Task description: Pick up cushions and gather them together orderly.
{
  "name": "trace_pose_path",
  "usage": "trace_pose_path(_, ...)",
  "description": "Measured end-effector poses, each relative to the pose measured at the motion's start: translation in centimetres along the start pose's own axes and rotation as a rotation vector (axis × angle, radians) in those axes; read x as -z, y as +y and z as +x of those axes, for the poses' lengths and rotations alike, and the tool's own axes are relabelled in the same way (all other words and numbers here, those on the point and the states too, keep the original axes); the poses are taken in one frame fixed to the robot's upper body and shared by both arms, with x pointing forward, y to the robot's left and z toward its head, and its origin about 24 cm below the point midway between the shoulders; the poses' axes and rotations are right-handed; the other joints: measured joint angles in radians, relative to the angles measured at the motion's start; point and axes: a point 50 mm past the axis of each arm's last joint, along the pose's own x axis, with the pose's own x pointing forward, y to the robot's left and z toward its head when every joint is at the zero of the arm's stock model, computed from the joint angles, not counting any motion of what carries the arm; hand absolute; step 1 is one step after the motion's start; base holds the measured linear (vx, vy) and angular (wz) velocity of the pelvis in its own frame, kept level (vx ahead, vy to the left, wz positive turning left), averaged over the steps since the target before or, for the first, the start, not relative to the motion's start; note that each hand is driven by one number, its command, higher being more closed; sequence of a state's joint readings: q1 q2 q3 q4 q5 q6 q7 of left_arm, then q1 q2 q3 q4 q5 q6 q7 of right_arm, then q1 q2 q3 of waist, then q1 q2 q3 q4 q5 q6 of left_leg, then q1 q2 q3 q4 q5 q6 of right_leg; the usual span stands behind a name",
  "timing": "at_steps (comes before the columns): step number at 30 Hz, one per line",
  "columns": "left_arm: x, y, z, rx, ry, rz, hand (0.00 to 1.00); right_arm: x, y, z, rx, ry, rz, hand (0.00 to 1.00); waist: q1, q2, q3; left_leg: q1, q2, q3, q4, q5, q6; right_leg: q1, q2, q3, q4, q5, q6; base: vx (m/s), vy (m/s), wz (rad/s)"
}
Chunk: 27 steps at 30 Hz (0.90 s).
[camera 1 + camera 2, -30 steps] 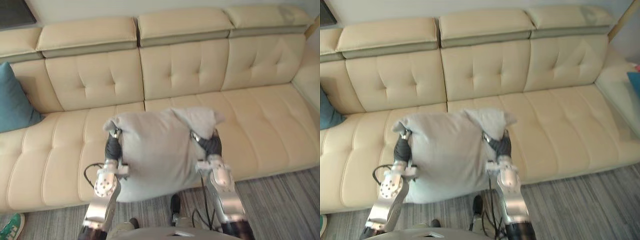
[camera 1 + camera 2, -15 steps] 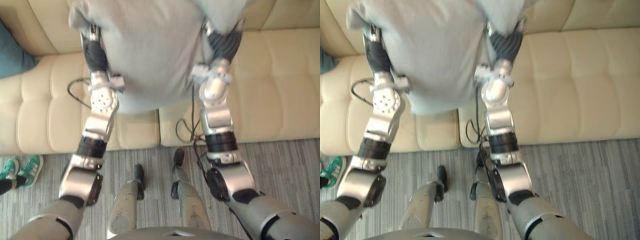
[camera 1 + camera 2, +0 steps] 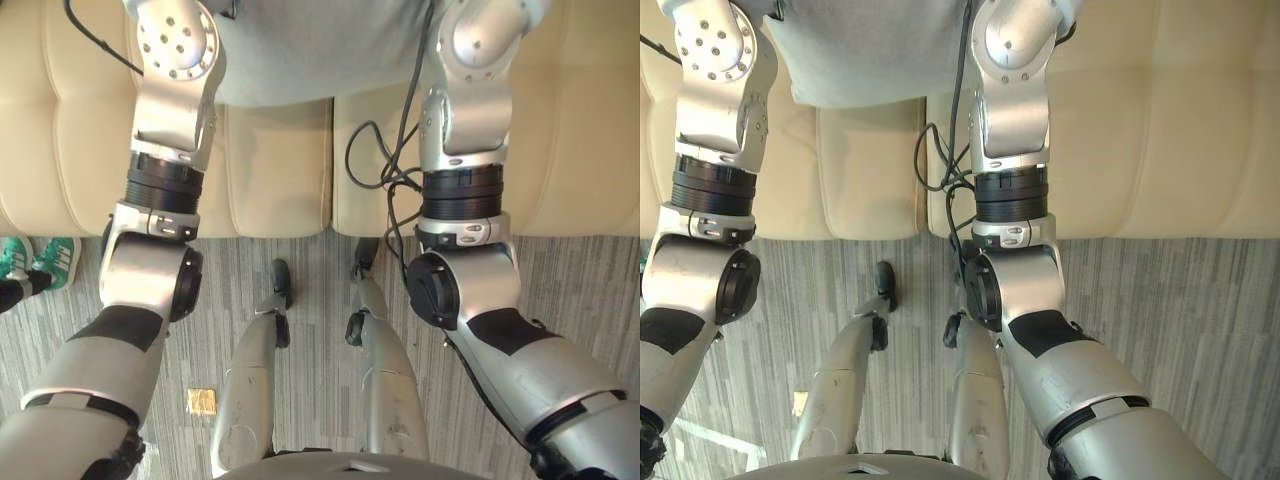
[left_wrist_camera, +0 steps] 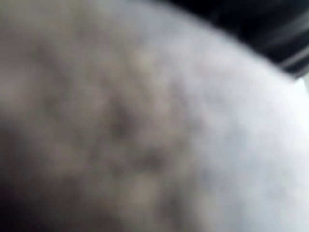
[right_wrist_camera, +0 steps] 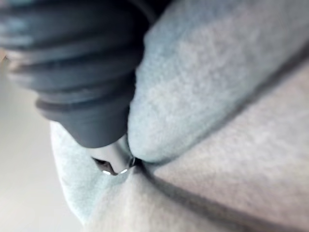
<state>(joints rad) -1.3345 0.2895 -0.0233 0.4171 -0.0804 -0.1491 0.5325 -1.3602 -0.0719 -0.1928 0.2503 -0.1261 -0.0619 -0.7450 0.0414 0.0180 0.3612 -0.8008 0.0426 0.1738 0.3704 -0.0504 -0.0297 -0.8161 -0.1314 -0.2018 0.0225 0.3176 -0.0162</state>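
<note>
Left eye view, far left: a person's green shoes (image 3: 30, 262) stand on the grey carpet (image 3: 590, 270), just beside the front of the cream sofa (image 3: 270, 170). I treat that corner as a keep-out zone.
Left robot hand (image 4: 263, 19): its wrist view puts it hard against grey fabric. I cannot tell whether it is released or clenched.
Cushion (image 3: 300, 55): grey and soft. Its lower edge shows between my two raised forearms, over the sofa seat.
Right robot hand (image 5: 82, 72): the dark ribbed cover is sunk into a fold of the cushion. I cannot tell its grip state here either.
Cushion relative to hands: it lies between them and touches both, with the left robot hand on its left flank and the right robot hand on its right flank.
Risk, slip: I judge this a hold from two sides on a filling that yields. If either arm eases outward, the cushion may drop to the seat or the carpet.
Risk, placement: the head camera looks down, so I see only the front of the sofa seat where the cushion is to go. It could be set down crooked.
Risk, person: a swing to the left would carry the left arm toward the shoes.
</note>
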Motion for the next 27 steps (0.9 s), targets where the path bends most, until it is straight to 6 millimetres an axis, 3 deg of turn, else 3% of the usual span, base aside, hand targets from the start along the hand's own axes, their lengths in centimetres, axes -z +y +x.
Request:
trace_pose_path(1,-0.4,0.3,0.4,-0.021,-0.006,-0.014,0.0,-0.5,0.5,0.0,0.004,0.001,0.027,1.0,0.005,0.0,0.0,-0.04,0.01,0.015,0.021,-0.006,0.003,-0.034,0.004,0.001,0.011,0.0,0.0,-0.04,0.005,0.01)
trace_pose_path(2,-0.5,0.3,0.5,-0.025,-0.009,-0.018,0.0,-0.6,0.6,0.0,0.006,0.001,0.034,0.0,0.008,0.0,0.0,-0.052,0.012,0.016,0.026,-0.006,0.002,-0.045,0.004,0.001,0.015,0.0,0.0,-0.04,0.004,0.0)
trace_pose_path(13,-0.5,1.3,1.3,-0.138,0.056,-0.093,0.0,-2.1,-0.4,0.6,0.136,0.0,0.117,0.0,0.013,0.0,0.0,-0.145,0.027,0.018,0.042,-0.006,0.002,-0.132,0.012,0.002,0.029,0.0,0.0,-0.01,-0.002,0.02)
trace_pose_path(19,-0.5,2.2,1.6,-0.147,0.058,-0.074,0.0,-3.0,-2.2,1.7,0.166,-0.075,0.098,0.0,0.013,0.0,0.0,-0.14,0.026,0.017,0.026,0.001,-0.003,-0.134,0.012,0.003,0.031,0.0,0.0,0.01,-0.001,0.02)
trace_pose_path(24,0.7,5.5,1.6,-0.136,0.066,0.044,0.0,-2.3,-5.3,2.4,0.166,-0.107,0.029,0.0,0.003,0.0,0.0,-0.113,0.026,0.037,0.026,0.001,-0.003,-0.123,0.011,0.024,0.043,0.0,0.0,-0.01,0.003,-0.07)
trace_pose_path(27,0.9,8.7,1.8,-0.186,0.066,0.101,0.0,-2.0,-7.0,3.0,0.147,-0.107,0.01,0.0,-0.006,0.0,0.0,-0.095,0.031,0.047,0.031,0.0,-0.002,-0.117,0.012,0.034,0.063,-0.001,-0.001,-0.02,-0.003,-0.09)
